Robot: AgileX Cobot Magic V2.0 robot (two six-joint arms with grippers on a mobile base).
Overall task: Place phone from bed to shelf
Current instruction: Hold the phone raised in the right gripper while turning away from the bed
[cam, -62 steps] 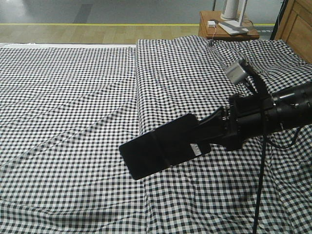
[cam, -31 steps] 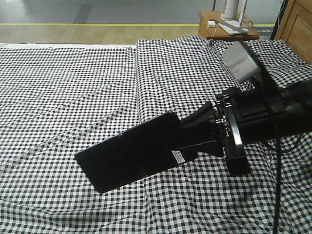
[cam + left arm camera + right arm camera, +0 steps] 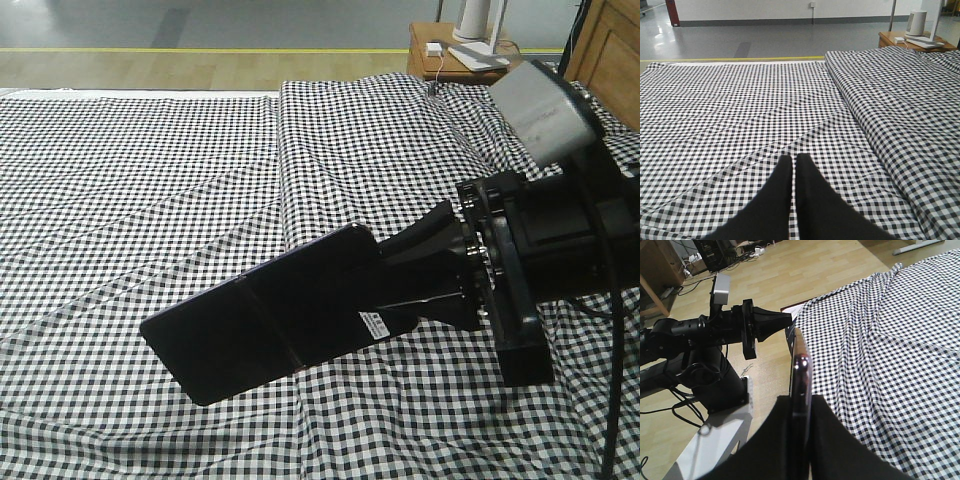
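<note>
The phone [image 3: 265,325], a glossy black slab with a small white sticker, hangs tilted above the checked bed [image 3: 150,180]. My right gripper [image 3: 392,288] is shut on its right end. The right wrist view has the phone [image 3: 801,365] edge-on, its pinkish rim pinched between the two black fingers [image 3: 835,440], pointing out past the bed's edge. My left gripper [image 3: 794,158] is shut with nothing in it, just off the bed's edge; it also shows in the right wrist view [image 3: 782,321]. I cannot make out the shelf board.
A small brown nightstand [image 3: 470,62] with white items stands behind the bed at the top right, beside a pale wooden cabinet [image 3: 612,50]. In the right wrist view, wood floor [image 3: 805,270], the robot's base [image 3: 715,385], cables and a wooden unit [image 3: 655,270] lie beyond the bed.
My right gripper has carried the phone up off the bed, leftward and closer to the front camera. The phone now looks larger and more tilted.
</note>
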